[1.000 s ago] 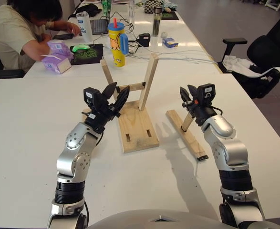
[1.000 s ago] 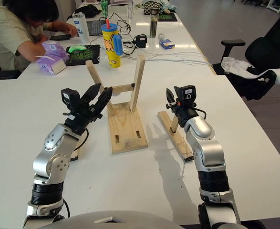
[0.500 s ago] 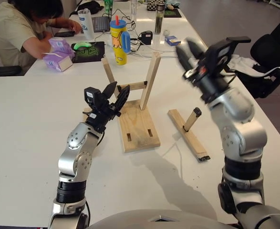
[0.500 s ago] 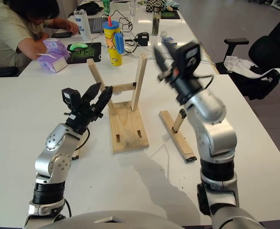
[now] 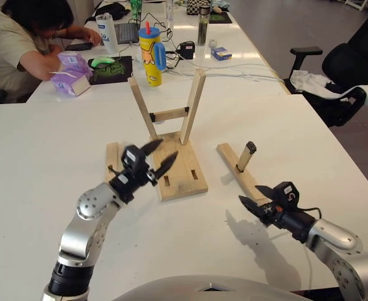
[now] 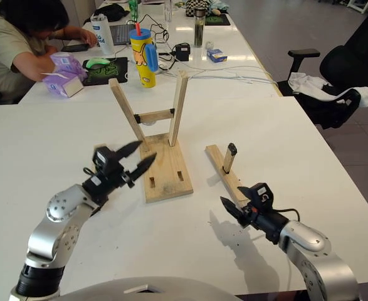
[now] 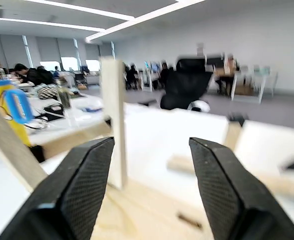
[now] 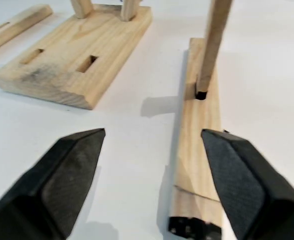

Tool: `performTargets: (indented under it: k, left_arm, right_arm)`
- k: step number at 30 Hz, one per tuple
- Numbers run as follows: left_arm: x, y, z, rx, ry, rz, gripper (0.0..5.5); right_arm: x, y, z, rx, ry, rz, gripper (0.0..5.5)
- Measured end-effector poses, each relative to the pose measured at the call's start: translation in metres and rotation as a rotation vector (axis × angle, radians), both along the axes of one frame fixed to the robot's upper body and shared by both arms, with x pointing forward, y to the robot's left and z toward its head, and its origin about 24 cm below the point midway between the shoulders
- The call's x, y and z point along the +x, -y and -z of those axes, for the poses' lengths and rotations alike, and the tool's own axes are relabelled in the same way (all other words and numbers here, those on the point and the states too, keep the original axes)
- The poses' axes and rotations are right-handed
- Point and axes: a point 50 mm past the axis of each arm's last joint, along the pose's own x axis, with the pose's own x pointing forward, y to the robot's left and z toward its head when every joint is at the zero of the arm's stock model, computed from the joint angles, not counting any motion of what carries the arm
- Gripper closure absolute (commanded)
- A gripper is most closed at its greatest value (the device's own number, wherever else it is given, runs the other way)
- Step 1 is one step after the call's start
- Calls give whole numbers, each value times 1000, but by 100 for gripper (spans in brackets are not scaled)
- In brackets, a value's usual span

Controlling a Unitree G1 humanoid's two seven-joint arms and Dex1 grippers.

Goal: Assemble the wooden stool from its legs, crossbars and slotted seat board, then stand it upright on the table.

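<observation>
At frame centre, on the desk (image 5: 39, 163): noted slotted seat board (image 5: 185, 174) lying flat, with two standing legs (image 5: 194, 103) in its far slots and a crossbar (image 5: 171, 114) between.

Found left claw (image 5: 168, 148) spread open just beside the left edge of the slotted seat board, gripping nothing.

Lower right: found right claw (image 5: 249, 194) likewise released, near the close end of a loose leg (image 5: 237, 168) carrying a short stub (image 5: 247, 153).

Spotted a spare leg (image 5: 113, 155) left of centre.

Risks judged:
- Toppling the standing legs with a wide-open left finger.
- Shoving the loose leg away by closing off-centre.
- Jamming tenons by entering the free slots tilted.
</observation>
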Motion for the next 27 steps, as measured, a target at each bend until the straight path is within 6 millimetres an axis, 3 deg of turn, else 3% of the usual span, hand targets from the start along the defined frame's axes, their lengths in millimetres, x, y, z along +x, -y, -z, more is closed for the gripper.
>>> performTargets:
  k: [5,10,13,16,27]
  left_arm:
    - [-4,4,23,204,10,87,274]
    - [-2,6,45,317,-27,138,274]
    - [-5,5,58,382,-52,187,274]
    - [-3,0,69,476,-38,206,274]
    - [20,-18,68,613,69,181,274]
  right_arm:
    - [33,1,7,-65,-7,-2,148]
    - [50,-2,29,-94,-123,1,148]
    - [57,0,32,-100,-129,14,148]
    - [63,1,32,-112,-120,28,185]
    - [65,-3,33,-105,-98,17,343]
